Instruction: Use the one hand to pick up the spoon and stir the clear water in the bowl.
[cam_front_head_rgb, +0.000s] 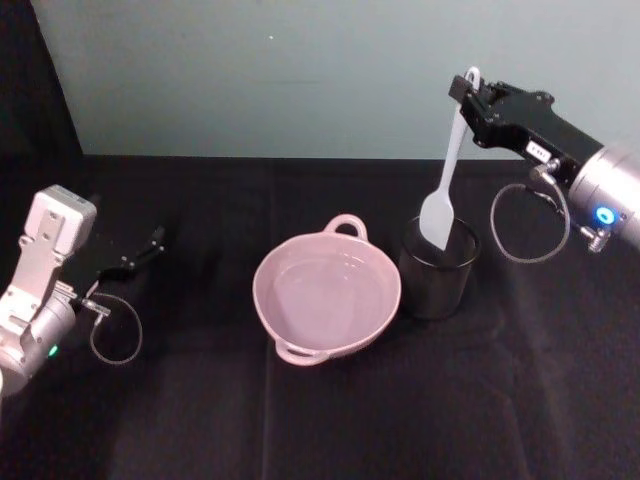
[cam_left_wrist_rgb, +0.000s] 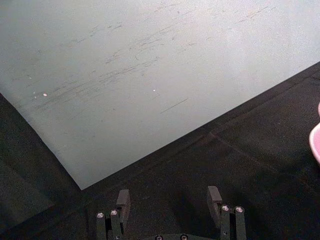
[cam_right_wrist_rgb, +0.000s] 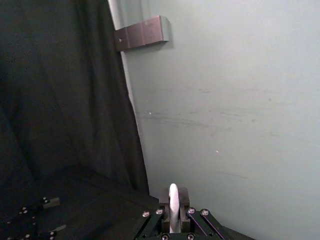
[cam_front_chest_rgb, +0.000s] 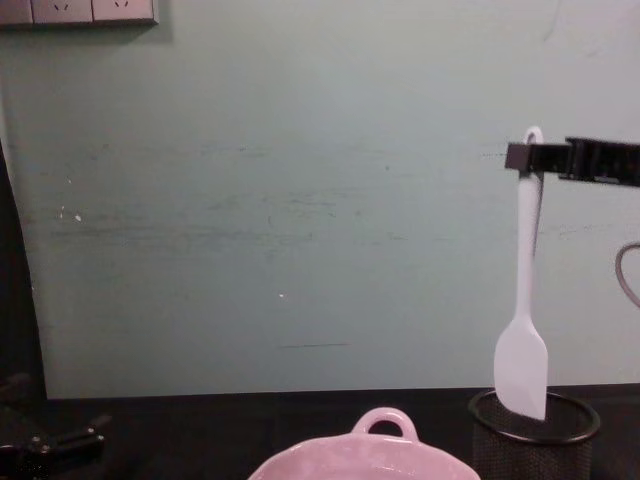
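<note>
Spoon (cam_front_head_rgb: 448, 170) | hangs under right pincer (cam_front_head_rgb: 466, 88), clamped on handle end | left pincer (cam_front_head_rgb: 150, 245) apart, idle

My station, a staged test bench in a lab-like room: table (cam_front_head_rgb: 400, 420) before me draped in black cloth, bare pale-green wall panel (cam_front_chest_rgb: 300, 200) behind, black curtain (cam_front_head_rgb: 25, 80) at my left, wall sockets (cam_front_chest_rgb: 90, 10) mounted above.
</note>
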